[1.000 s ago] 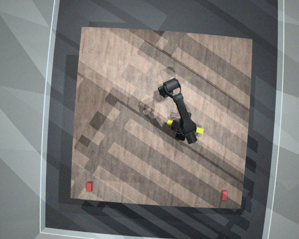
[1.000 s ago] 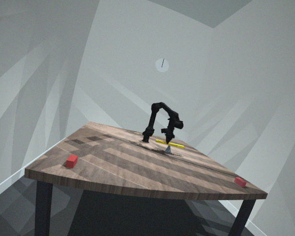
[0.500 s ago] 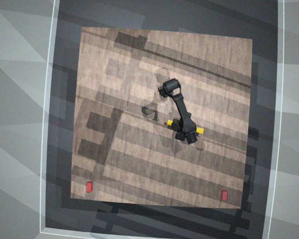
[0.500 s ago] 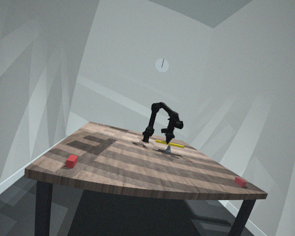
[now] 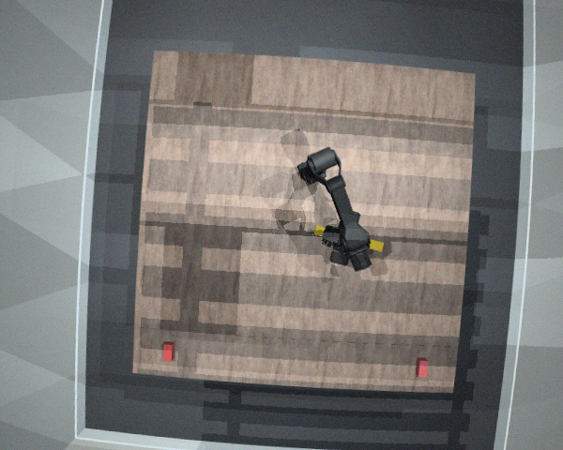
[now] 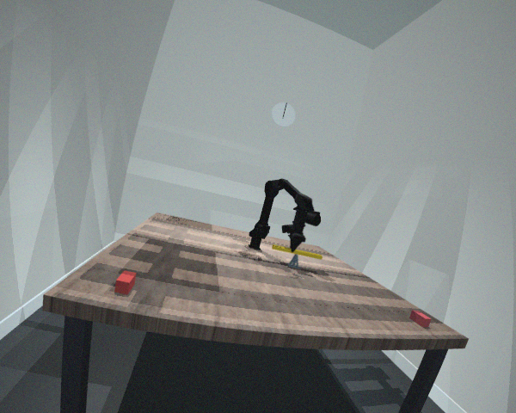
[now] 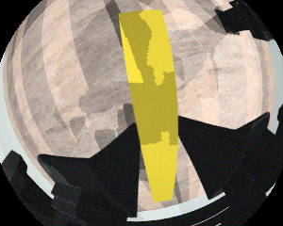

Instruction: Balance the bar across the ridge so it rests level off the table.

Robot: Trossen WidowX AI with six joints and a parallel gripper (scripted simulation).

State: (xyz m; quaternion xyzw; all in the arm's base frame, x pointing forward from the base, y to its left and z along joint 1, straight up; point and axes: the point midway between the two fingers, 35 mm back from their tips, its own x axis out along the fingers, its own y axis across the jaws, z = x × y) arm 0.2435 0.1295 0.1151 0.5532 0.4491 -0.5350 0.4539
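Above the ridge, the gripper grips the yellow bar, fingers partly open.

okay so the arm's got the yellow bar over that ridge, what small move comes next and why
Probably ease the gripper open: its fingers flank the yellow bar, which appears on the ridge, both ends off the table.
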